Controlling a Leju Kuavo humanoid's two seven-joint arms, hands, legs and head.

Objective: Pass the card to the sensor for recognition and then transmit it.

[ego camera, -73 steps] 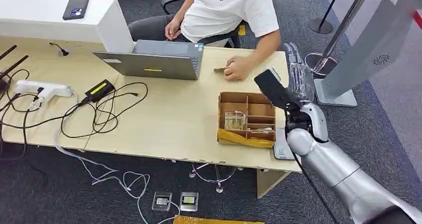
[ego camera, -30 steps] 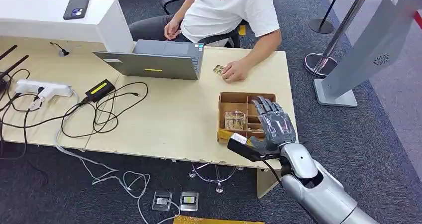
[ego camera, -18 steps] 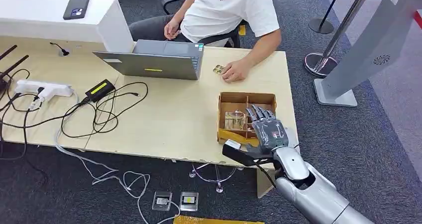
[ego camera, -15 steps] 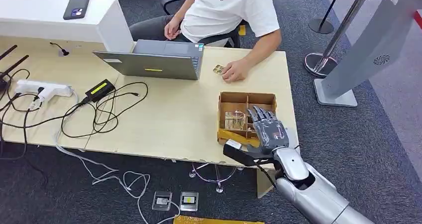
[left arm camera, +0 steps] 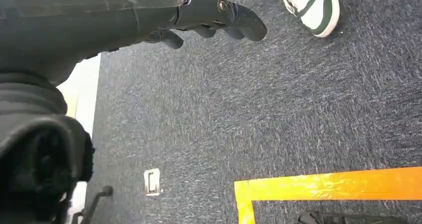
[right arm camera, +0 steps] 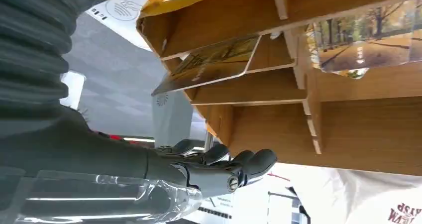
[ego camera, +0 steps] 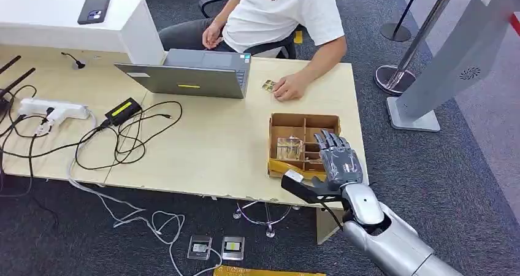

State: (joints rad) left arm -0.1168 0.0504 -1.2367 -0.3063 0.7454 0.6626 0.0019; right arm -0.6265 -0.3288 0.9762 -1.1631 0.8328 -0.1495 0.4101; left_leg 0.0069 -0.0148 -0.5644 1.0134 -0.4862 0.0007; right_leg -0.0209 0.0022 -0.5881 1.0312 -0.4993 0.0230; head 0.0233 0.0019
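- The right hand (ego camera: pixel 336 161) hovers over the near right part of the wooden tray (ego camera: pixel 274 142), fingers spread and extended, holding nothing; in the right wrist view the fingers (right arm camera: pixel 249 163) sit just in front of the tray's dividers (right arm camera: pixel 308 109) without clearly touching them.
- The left hand (left arm camera: pixel 219 15) hangs beside the body over grey carpet (left arm camera: pixel 278 114), its fingers slightly curled and apart, with nothing in it.
- The tray stands on the pale worktop (ego camera: pixel 202 147) near its front right corner. A card (right arm camera: pixel 214 64) printed with a tree scene lies tilted in one compartment; a second picture card (right arm camera: pixel 368 40) with an autumn avenue lies in the neighbouring one.
- A yellow strip (ego camera: pixel 294 170) runs along the tray's near edge.
- A seated person's hand (ego camera: pixel 289 87) rests on the worktop beyond the tray, touching what looks like another small card (ego camera: pixel 268 85); it is too small to be sure.
- The person's white shirt (ego camera: pixel 282 12) bears dark red lettering, not readable here.
- A grey laptop (ego camera: pixel 190 73), black cables (ego camera: pixel 129 135) and a white power strip (ego camera: pixel 55 109) lie further left.
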